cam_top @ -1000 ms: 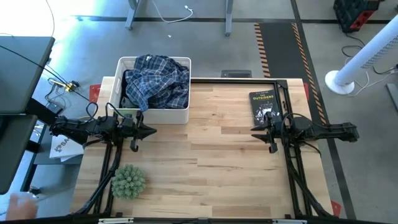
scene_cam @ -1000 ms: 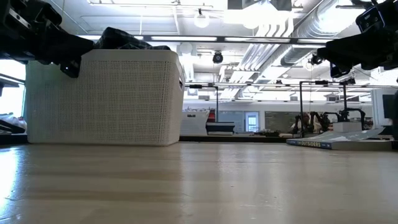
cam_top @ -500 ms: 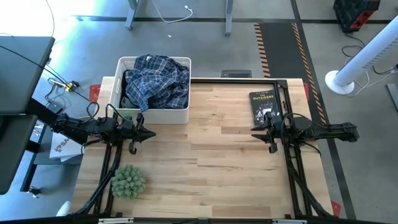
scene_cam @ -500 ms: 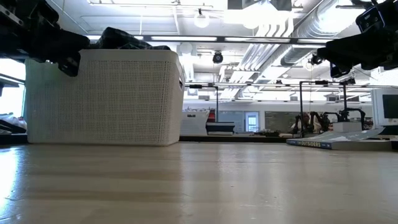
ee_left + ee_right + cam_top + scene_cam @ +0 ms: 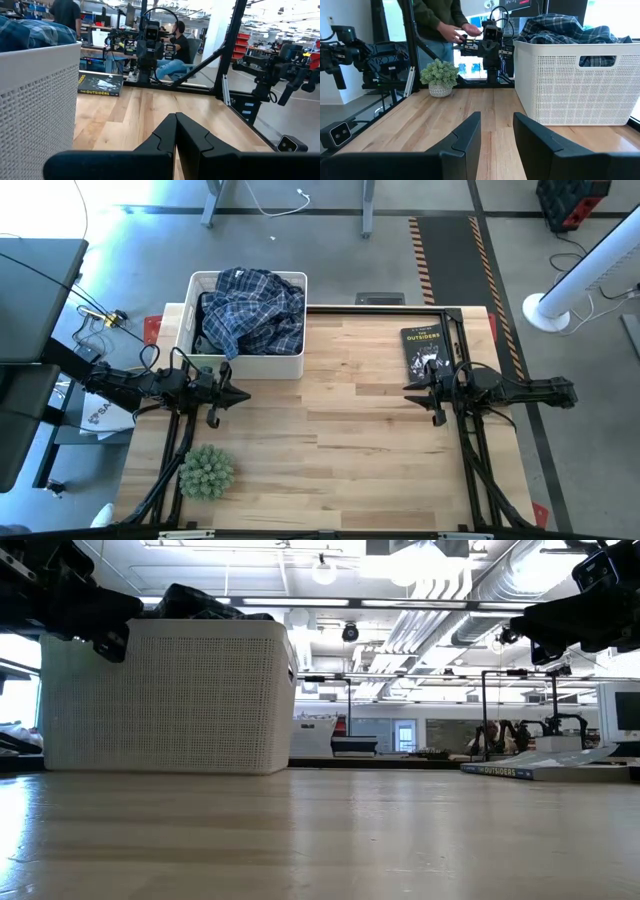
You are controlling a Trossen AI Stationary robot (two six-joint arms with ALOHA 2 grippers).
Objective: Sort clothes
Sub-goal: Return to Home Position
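The clothes lie heaped in a white plastic basket at the table's far left. A blue plaid shirt is on top and rises above the rim; what lies under it is hidden. My left gripper hovers level just near of the basket, shut and holding nothing. My right gripper hovers level at the table's right side, pointing toward the left arm, open with nothing between its fingers.
A black book lies flat at the far right, just beyond my right gripper. A small potted plant stands at the near left. Bare wood spans the middle between the arms. A person stands beyond the table's left side.
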